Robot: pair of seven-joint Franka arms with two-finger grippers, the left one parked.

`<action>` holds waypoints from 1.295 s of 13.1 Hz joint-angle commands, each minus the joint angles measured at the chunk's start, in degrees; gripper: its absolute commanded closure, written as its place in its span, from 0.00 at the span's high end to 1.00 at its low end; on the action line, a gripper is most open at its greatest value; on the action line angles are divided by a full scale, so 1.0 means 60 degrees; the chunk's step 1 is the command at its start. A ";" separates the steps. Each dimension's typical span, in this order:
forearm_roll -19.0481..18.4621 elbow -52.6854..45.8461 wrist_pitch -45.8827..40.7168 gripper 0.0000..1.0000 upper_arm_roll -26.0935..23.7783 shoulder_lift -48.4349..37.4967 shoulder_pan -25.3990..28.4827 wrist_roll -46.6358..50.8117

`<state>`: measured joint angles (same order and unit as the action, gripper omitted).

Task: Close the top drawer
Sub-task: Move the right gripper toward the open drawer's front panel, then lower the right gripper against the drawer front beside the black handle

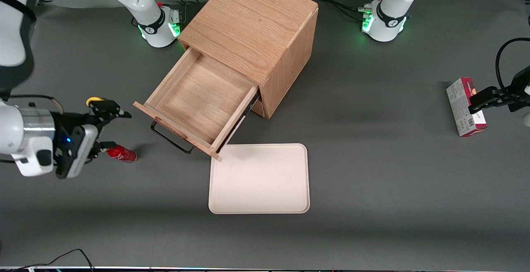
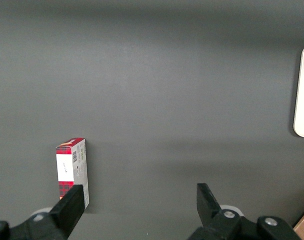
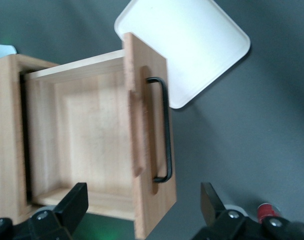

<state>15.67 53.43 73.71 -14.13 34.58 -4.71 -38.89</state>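
Now pulled fully out of the wooden cabinet (image 1: 252,27): top drawer (image 1: 198,98), interior bare, black wire handle (image 1: 170,139) facing the working arm's end of the desk.
Gripper (image 1: 108,128) level with the drawer front, well apart from it, fingers spread wide and holding nothing; red can (image 1: 121,154) standing on the desk well below the fingertips; beige tray (image 1: 259,178) flat near the desk's front edge, one corner under the drawer front; red-and-white box (image 1: 466,107) toward the parked arm's end.

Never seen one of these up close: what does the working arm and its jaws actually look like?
The right arm's gripper, beside the pulled-out light oak top drawer, has two thin black jaws on a white-and-black body with a small blue light. The arm is glossy white with black joint bands and a silver wrist ring; its base glows green.
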 commanded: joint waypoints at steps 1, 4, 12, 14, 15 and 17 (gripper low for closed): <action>-0.0209 0.0877 0.0748 1.00 0.0041 -0.0182 0.0082 0.0094; -0.0209 0.2354 0.1904 1.00 0.0012 -0.0707 0.0053 0.0036; -0.0195 0.5111 0.4206 1.00 -0.0062 -0.1764 0.0068 -0.0067; -0.0195 0.5172 0.4354 1.00 -0.0062 -0.1677 0.0068 -0.0067; -0.0195 0.5201 0.4485 1.00 -0.0062 -0.1633 0.0068 -0.0052; -0.0180 0.5565 0.4850 1.00 -0.0062 -0.1632 0.0068 -0.0037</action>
<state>15.07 83.19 100.08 -14.57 26.49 -4.30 -38.93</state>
